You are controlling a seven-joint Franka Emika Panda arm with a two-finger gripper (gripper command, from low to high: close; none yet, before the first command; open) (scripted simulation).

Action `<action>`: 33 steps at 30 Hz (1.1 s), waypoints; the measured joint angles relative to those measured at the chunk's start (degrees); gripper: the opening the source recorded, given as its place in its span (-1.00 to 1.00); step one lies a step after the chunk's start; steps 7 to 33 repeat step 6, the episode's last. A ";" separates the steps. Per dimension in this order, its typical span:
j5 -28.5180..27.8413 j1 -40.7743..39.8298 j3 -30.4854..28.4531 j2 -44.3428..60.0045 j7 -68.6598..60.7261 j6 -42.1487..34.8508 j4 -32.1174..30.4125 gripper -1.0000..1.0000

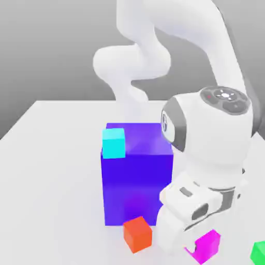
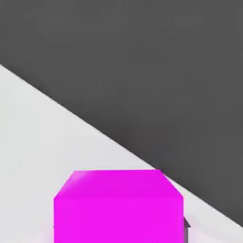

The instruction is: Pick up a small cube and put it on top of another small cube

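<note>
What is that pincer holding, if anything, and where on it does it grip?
The pincer is shut on the small magenta-pink cube, gripping it by two opposite side faces; the hand view shows the cube sitting right between the fingers.

Small cubes: four, namely one magenta-pink cube (image 1: 206,245), one orange-red cube (image 1: 137,234), one cyan cube (image 1: 114,143), one green cube (image 1: 258,252)
Big blue-purple block (image 1: 135,181): one
Robot arm (image 1: 207,150): one
Surface (image 1: 52,181): one
</note>
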 joint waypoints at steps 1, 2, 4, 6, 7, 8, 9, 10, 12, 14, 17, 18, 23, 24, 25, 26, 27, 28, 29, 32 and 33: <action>-1.21 1.48 1.04 1.72 -0.72 0.50 1.13 -1.00; -2.69 3.28 1.71 4.32 -1.32 1.63 2.52 -1.00; -4.05 4.93 2.19 6.74 -1.84 2.57 3.93 1.00; -4.05 4.93 2.19 6.74 -1.84 2.57 3.93 1.00; -4.05 4.93 2.19 6.74 -1.84 2.57 3.93 1.00; -4.05 4.93 2.19 6.74 -1.84 2.57 3.93 1.00; -4.05 4.93 2.19 6.74 -1.84 2.57 3.93 1.00; -4.05 4.93 2.19 6.74 -1.84 2.57 3.93 1.00; -4.05 4.93 2.19 6.74 -1.84 2.57 3.93 1.00; -4.05 4.93 2.19 6.74 -1.84 2.57 3.93 1.00; -4.05 4.93 2.19 6.74 -1.84 2.57 3.93 1.00; -4.05 4.93 2.19 6.74 -1.84 2.57 3.93 1.00; -4.05 4.93 2.19 6.74 -1.84 2.57 3.93 1.00; -4.05 4.93 2.19 6.74 -1.84 2.57 3.93 1.00; -4.05 4.93 2.19 6.74 -1.84 2.57 3.93 1.00; -4.05 4.93 2.19 6.74 -1.84 2.57 3.93 1.00; -4.05 4.93 2.19 6.74 -1.84 2.57 3.93 1.00; -4.05 4.93 2.19 6.74 -1.84 2.57 3.93 1.00; -4.05 4.93 2.19 6.74 -1.84 2.57 3.93 1.00; -4.05 4.93 2.19 6.74 -1.84 2.57 3.93 1.00; -4.05 4.93 2.19 6.74 -1.84 2.57 3.93 1.00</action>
